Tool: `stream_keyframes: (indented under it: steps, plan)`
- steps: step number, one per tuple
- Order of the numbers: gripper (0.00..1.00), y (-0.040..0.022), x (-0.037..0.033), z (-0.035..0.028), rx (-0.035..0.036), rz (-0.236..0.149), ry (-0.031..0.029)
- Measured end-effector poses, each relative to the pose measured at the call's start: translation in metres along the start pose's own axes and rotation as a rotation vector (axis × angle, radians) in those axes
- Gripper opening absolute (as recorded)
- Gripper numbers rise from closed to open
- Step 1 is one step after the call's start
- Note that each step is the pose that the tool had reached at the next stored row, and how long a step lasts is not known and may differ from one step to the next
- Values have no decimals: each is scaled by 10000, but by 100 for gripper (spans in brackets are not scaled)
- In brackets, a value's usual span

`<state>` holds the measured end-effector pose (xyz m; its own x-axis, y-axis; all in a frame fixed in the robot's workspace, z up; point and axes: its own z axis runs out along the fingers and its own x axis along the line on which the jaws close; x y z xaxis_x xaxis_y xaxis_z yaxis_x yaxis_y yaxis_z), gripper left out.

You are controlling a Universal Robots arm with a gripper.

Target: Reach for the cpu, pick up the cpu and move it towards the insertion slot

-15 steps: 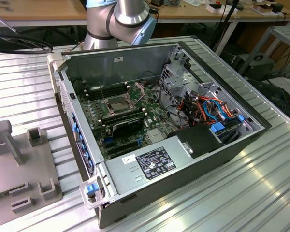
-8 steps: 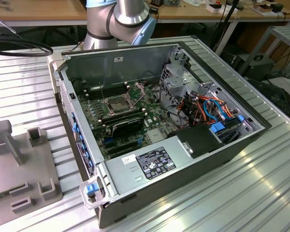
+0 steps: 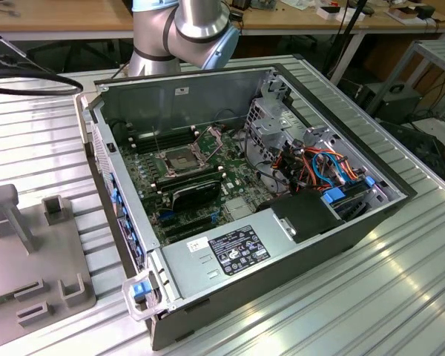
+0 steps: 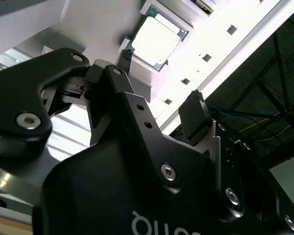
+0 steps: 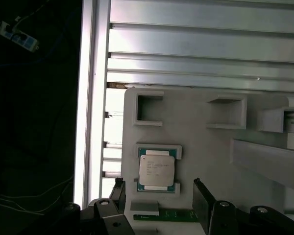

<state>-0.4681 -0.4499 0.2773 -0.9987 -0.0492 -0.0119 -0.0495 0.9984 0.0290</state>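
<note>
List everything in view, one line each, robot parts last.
cpu: 1, silver on green, in the tray's recess.
tray: 1, grey, under the cpu.
plate: 1, grey, exterior view's left.
table: 1, ribbed silver, under the case.
case: 1, grey, open, on the table.
insertion slot: 1, silver frame, inside the case.
finned block: 1, black, beside the insertion slot.
cables: several, orange and blue, inside the case, exterior view's right.
arm: 1, silver and blue, behind the case.
end effector: 1, black, open, fingers flanking the cpu, apart from it.
</note>
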Motion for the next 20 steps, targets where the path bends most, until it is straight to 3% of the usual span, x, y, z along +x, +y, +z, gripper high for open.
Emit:
stream_keyframes:
  steps: [17, 20]
  plan:
    - [66, -10, 3, 222, 0, 0, 1]
    - [66, -12, 2, 255, 68, -2, 3]
